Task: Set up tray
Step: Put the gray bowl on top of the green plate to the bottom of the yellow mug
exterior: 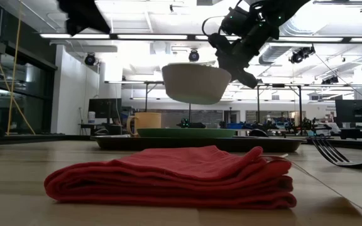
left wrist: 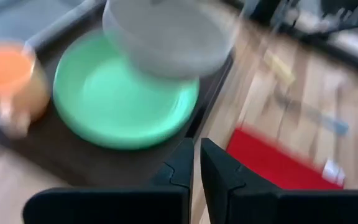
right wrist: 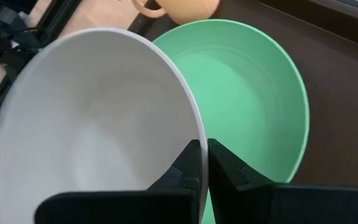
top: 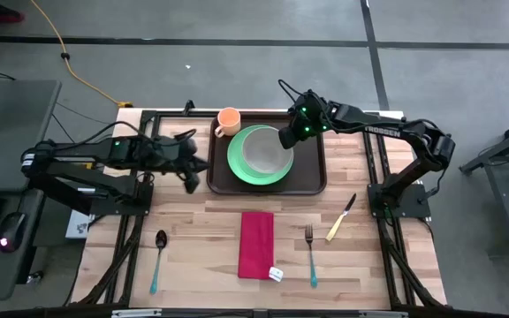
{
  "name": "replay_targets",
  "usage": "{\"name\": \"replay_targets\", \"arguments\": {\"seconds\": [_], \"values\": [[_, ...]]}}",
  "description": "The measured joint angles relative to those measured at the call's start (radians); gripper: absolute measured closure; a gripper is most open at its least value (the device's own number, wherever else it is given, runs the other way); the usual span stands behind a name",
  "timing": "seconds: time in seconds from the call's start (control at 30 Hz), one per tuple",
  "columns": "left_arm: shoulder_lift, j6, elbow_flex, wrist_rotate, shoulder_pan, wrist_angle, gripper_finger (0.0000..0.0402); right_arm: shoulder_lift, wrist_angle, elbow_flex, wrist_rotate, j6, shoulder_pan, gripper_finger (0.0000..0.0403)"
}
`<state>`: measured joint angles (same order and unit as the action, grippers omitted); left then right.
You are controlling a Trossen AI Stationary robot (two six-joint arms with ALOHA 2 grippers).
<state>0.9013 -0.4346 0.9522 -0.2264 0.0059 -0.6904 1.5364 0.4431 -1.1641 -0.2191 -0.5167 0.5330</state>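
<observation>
Surface: I log a light wooden table (top: pixel 263 212) on a dark frame, standing on grey floor with a yellow cable (top: pixel 71 62) across it. The low view shows a large lit room with ceiling lights and desks with monitors behind.

Tray (top: pixel 312 172): dark brown, rounded corners, at the far middle of the table. Contents: green plate (top: pixel 241 168) at its centre; orange mug (top: pixel 228 120) at its far left corner, handle toward the left arm.

Bowl (top: pixel 266 150): pale, empty, held above the green plate and clear of it; in the low view (exterior: pixel 196 83) I see a gap between bowl and plate.

Right gripper (top: pixel 292 137): over the tray's far right part, its fingers (right wrist: pixel 225 171) pinching the bowl's rim, one inside and one outside.

Left gripper (top: pixel 190 183): just beside the tray's left edge, holding nothing; from its wrist view I read the fingers (left wrist: pixel 219 174) as pressed nearly together.

Off the tray, near side of the table: folded red napkin (top: pixel 256 245) in the middle, with a small white tag (top: pixel 276 275) at its near right corner; spoon (top: pixel 158 259) with teal handle to its left; fork (top: pixel 311 254) with teal handle to its right; knife (top: pixel 340 218) with yellow handle farther right, lying at an angle.
</observation>
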Motion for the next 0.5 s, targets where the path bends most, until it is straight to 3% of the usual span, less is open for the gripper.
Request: {"name": "replay_targets", "arguments": {"seconds": [0.5], "values": [[-0.092,-0.045,-0.204,-0.006,0.000,0.261,0.0346,0.002,-0.036,0.000,0.003,-0.030,0.011,0.0403]]}}
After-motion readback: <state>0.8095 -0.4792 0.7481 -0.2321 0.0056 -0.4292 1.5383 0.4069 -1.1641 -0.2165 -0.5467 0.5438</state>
